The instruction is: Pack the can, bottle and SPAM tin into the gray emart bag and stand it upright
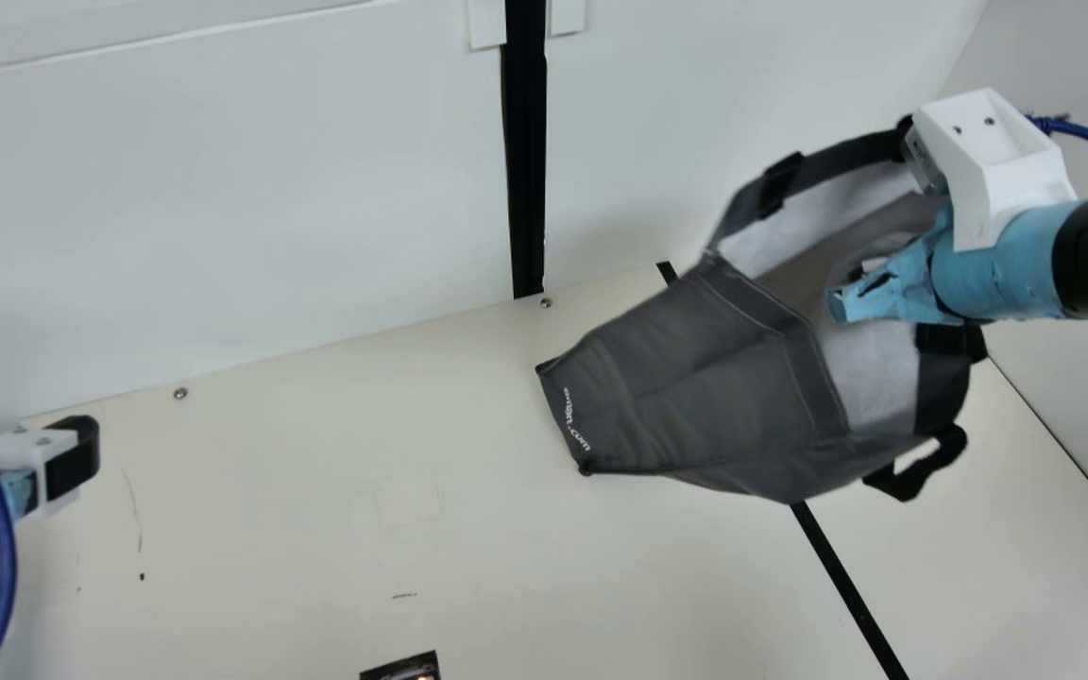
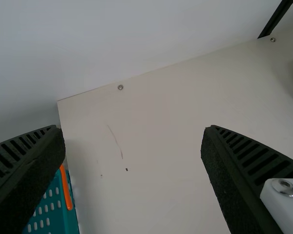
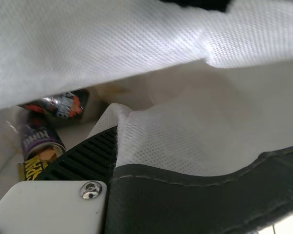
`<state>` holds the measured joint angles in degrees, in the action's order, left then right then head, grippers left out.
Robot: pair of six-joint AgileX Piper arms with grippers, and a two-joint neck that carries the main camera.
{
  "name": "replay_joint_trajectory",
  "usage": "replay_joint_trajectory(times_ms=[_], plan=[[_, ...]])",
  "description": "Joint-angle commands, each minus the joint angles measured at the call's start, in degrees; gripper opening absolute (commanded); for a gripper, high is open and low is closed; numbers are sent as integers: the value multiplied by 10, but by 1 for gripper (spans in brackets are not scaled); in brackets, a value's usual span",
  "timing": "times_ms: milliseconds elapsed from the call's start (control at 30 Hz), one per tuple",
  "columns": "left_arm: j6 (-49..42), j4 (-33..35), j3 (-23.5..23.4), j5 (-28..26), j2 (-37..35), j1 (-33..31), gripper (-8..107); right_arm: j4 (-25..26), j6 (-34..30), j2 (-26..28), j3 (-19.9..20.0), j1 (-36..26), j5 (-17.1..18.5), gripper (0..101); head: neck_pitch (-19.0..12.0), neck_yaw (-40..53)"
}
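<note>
Pinching the gray bag [image 1: 714,378] by its raised mouth, the right gripper [image 3: 116,131] holds it aslant, bottom toward the table's [image 1: 317,472] middle. The left gripper [image 2: 133,127], spread wide, hangs well apart near the left edge.

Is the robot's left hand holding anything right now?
No, the left hand is open in its own wrist view, its two black ribbed fingers wide apart with nothing gripped between them.
</note>
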<state>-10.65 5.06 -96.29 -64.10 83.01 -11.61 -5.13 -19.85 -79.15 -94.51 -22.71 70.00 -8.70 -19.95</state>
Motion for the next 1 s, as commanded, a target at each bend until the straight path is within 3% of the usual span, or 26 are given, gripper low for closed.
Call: replay_joint_trajectory(times_ms=[0, 400, 967], plan=[[0, 0, 0, 0, 0, 0, 90, 16, -2, 4, 11, -6, -1, 0, -13, 0], [0, 0, 0, 0, 0, 0, 90, 60, -32, 29, 56, -86, -1, 0, -13, 0], [0, 0, 0, 0, 0, 0, 90, 33, -108, 41, 62, -234, -1, 0, -13, 0]])
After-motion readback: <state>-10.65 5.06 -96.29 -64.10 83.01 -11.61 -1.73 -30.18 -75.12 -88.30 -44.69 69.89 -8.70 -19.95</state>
